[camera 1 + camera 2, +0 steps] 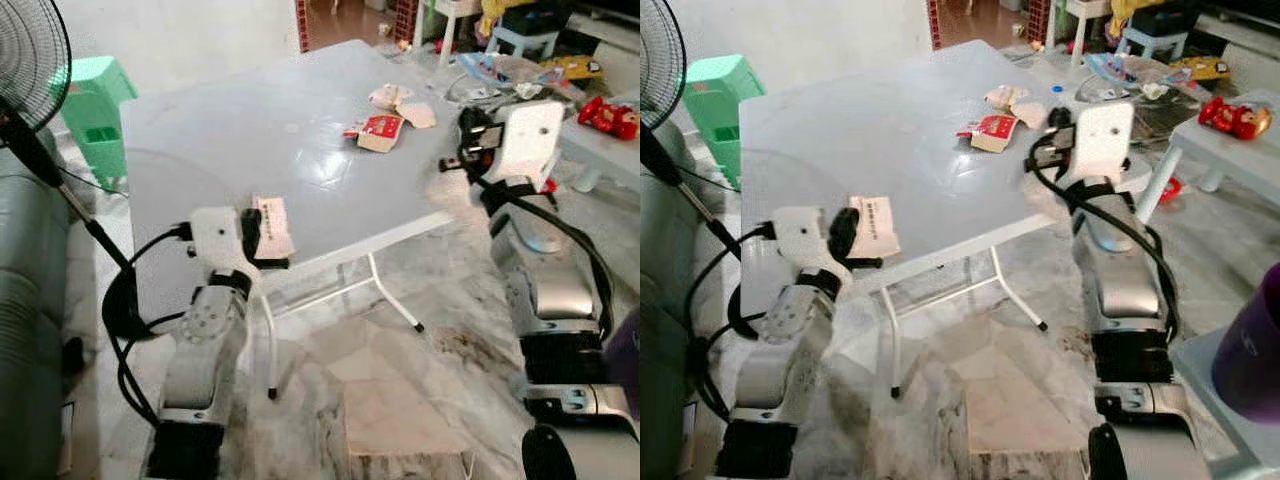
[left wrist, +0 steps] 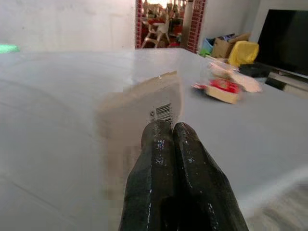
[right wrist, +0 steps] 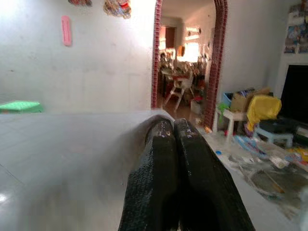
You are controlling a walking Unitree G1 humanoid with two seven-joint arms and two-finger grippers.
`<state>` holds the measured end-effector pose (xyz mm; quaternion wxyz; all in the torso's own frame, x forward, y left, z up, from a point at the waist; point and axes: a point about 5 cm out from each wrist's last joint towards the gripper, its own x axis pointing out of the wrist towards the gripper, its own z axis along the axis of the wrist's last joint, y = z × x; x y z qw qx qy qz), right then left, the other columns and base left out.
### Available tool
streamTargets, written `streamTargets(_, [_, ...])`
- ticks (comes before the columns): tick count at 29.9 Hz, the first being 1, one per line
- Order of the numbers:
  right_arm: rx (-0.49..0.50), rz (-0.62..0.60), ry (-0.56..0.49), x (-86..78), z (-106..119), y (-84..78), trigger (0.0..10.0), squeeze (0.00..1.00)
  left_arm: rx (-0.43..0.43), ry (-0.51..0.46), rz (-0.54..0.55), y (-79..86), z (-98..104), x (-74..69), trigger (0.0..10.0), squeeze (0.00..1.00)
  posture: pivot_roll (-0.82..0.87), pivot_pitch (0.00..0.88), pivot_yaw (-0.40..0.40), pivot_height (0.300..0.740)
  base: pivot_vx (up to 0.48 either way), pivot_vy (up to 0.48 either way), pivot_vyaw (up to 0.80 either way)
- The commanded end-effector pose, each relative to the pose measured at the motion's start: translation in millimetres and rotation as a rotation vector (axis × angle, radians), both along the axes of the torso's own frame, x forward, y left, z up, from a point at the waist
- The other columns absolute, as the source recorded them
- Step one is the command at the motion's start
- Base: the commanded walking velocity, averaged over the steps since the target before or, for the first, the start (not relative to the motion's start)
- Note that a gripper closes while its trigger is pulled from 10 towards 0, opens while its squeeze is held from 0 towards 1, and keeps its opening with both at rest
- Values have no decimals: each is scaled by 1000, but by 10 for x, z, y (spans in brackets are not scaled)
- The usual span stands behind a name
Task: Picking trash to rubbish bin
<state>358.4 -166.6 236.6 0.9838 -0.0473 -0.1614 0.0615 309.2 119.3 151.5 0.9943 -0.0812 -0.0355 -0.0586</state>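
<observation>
A white paper slip with a barcode is held above the near edge of the grey folding table. My left gripper is shut on its near end; in the left wrist view the slip rises just past the closed fingertips. A red-and-white packet and crumpled beige wrappers lie on the far right part of the table. My right gripper hovers at the table's right edge, right of the packet, shut on a thin see-through wrapper.
A standing fan and a green stool are at the left, with a dark sofa beside me. A flat beige patch is part of the marble floor below the table edge. A small white table with a red toy stands at the right.
</observation>
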Motion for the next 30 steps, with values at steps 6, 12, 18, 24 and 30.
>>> streamTargets(6, [4,-14,-18,2,57,-18,10000,0,7,1,-19,-37,12,1,10000,0,-44,52,69,740,0,-376,0])
streamTargets(12, [3,-16,-15,3,48,-24,10000,0,7,1,-20,-40,9,-6,10000,0,-44,54,69,740,0,-376,0])
streamTargets(18, [2,-21,-12,6,43,-27,10000,0,7,4,-22,-42,5,-3,10000,0,-47,54,69,740,0,-376,0])
streamTargets(24, [1,-26,-10,8,36,-34,10000,0,7,5,-23,-43,3,2,10000,0,-47,52,70,740,0,-373,0])
streamTargets(30, [-1,-33,-9,3,29,-50,10000,0,1,0,-24,-47,9,6,10000,0,-48,49,70,740,0,-159,0])
